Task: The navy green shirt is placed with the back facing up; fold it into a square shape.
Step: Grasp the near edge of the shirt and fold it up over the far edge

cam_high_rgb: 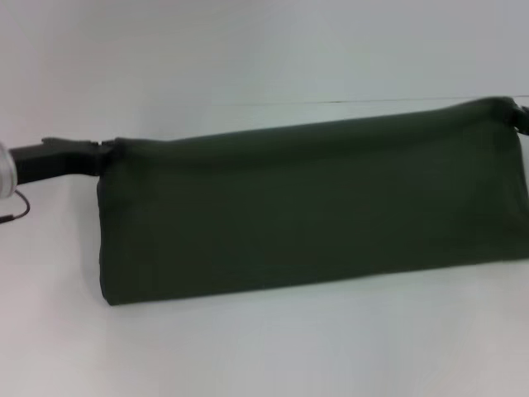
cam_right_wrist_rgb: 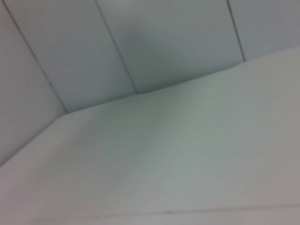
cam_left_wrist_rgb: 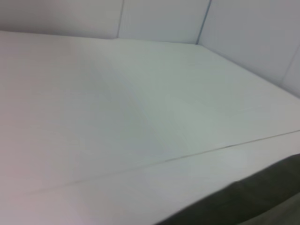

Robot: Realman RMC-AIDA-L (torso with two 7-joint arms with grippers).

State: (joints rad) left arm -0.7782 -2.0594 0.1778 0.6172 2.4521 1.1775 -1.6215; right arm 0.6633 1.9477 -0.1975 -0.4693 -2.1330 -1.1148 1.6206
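White table (cam_high_rgb: 264, 356) | head: shirt (cam_high_rgb: 314, 211) band | R wrist: table only

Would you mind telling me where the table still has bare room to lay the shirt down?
Bare table runs along the whole near side, below the shirt's hanging edge, and there is more beyond its top edge toward the back wall. The shirt spans nearly the full width, with the left hand at one upper corner and the right hand at the other, so both ends are crowded.
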